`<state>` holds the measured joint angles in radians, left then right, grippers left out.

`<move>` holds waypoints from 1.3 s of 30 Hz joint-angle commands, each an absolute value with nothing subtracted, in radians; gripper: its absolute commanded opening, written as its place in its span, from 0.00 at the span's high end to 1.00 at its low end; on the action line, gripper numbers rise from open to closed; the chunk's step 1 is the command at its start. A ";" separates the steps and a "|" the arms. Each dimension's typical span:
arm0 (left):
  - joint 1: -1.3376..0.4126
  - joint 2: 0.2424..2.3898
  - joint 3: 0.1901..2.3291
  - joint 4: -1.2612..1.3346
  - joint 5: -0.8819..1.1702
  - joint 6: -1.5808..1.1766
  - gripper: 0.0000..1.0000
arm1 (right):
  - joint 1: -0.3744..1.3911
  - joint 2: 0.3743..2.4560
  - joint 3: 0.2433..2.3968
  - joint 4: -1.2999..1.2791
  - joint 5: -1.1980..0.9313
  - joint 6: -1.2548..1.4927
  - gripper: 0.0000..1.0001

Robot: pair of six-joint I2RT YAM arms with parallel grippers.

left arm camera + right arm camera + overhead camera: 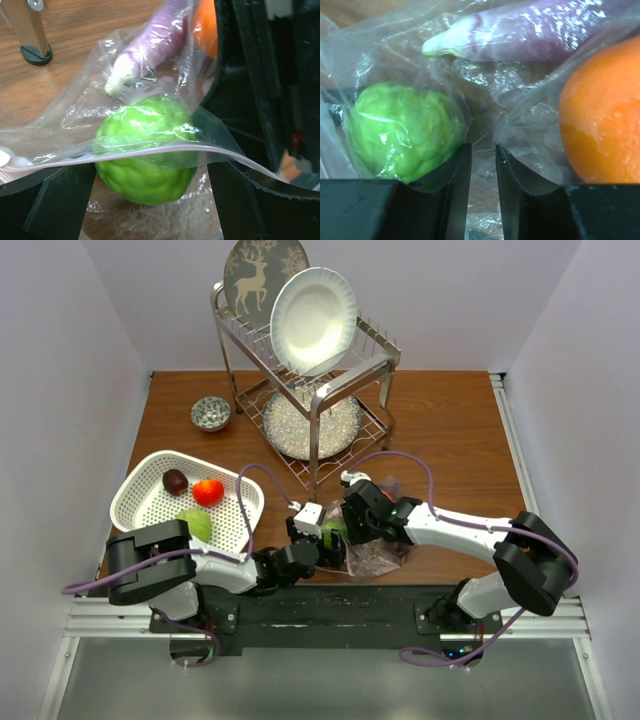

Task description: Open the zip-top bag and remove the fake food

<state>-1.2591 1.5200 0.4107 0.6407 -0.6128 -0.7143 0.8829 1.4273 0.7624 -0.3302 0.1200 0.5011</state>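
The clear zip-top bag (378, 548) lies on the table between both arms, its pinkish zip strip (150, 151) running across the green cabbage-like ball (145, 160) at the bag's mouth. My left gripper (150, 205) is open, its jaws standing either side of that ball (333, 532). Deeper inside the bag lie a purple piece (161, 39) and an orange fruit (602, 115). My right gripper (483, 170) has its jaws a narrow gap apart, bag film draped around the tips, with the green ball (402, 130) to their left. In the top view it (352, 523) reaches over the bag.
A white perforated basket (135, 485) at the left holds a dark purple piece (175, 481), a red fruit (208, 491) and a green ball (197, 524). A wire dish rack (330, 390) with plates stands behind the bag, one foot (36, 54) close by. A small patterned bowl (211, 413) sits at the back left.
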 commanded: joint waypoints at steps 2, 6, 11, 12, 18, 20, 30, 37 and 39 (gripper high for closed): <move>-1.266 1.551 0.472 0.678 -0.666 -0.687 0.07 | 0.913 1.396 0.752 -0.314 0.045 0.460 0.67; -1.266 1.559 0.485 0.658 -0.676 -0.706 0.22 | 0.913 1.394 0.750 -0.337 0.103 0.485 0.73; -1.266 1.503 0.471 0.591 -0.644 -0.732 0.56 | 0.894 1.387 0.761 -0.431 0.308 0.594 0.86; -1.266 1.473 0.448 0.585 -0.634 -0.742 0.58 | 0.891 1.384 0.759 -0.433 0.328 0.606 0.88; -1.266 1.339 0.377 0.519 -0.557 -0.790 0.64 | 0.861 1.338 0.749 -0.433 0.417 0.672 0.91; -1.266 1.312 0.370 0.463 -0.539 -0.808 0.65 | 0.850 1.333 0.749 -0.431 0.439 0.680 0.91; -1.266 1.138 0.376 0.104 -0.521 -0.981 0.64 | 0.841 1.342 0.747 -0.440 0.479 0.689 0.91; -1.266 1.057 0.486 -0.300 -0.670 -1.104 0.67 | 0.838 1.327 0.736 -0.437 0.476 0.689 0.91; -1.266 1.049 0.532 -0.430 -0.719 -1.149 0.67 | 0.838 1.325 0.735 -0.433 0.469 0.686 0.91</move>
